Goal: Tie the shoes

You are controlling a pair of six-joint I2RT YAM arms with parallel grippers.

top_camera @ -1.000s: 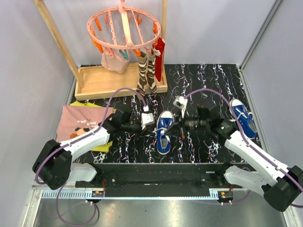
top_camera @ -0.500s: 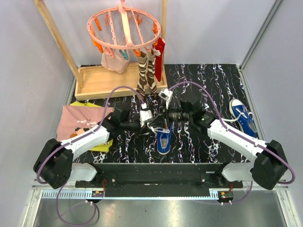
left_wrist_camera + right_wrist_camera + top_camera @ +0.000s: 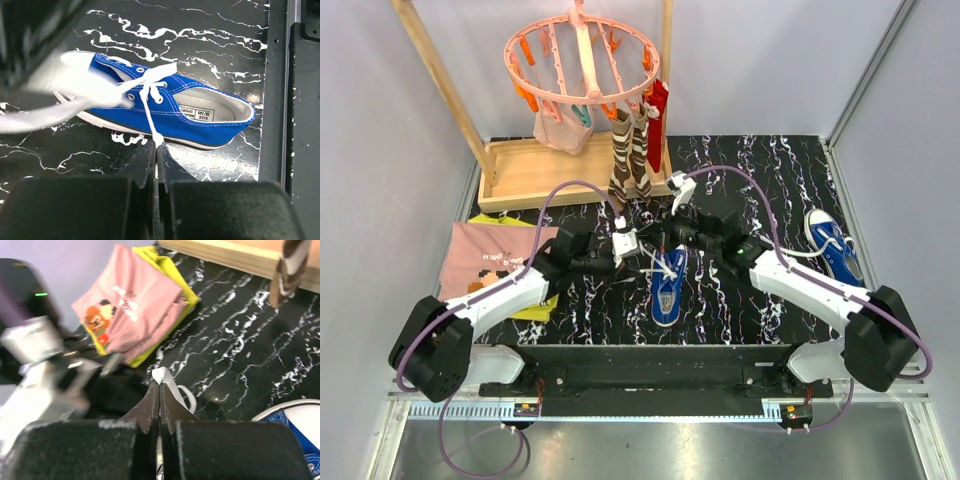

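Observation:
One blue shoe [image 3: 667, 285] lies in the middle of the black mat, toe toward the far side, laces loose; it fills the left wrist view [image 3: 200, 112]. My left gripper [image 3: 643, 260] is at the shoe's left side, shut on one white lace [image 3: 150, 117] at its tip [image 3: 157, 145]. My right gripper [image 3: 658, 244] has reached across above the toe, shut on the other lace end [image 3: 161, 375], whose loop hangs below the jaws. The shoe's white toe cap [image 3: 295, 415] shows at the lower right. The second blue shoe [image 3: 833, 247] lies alone at the right.
A wooden rack base [image 3: 570, 170] with a pink clip hanger [image 3: 582, 60] stands at the back left. Striped brown socks [image 3: 630, 155] hang near the shoe's toe. Pink and yellow cloths [image 3: 495, 262] lie at the left, also in the right wrist view [image 3: 135, 305].
My right arm has swung left and farther back, carrying its lace over the shoe's toe toward the left gripper. The left gripper has held its place with its lace.

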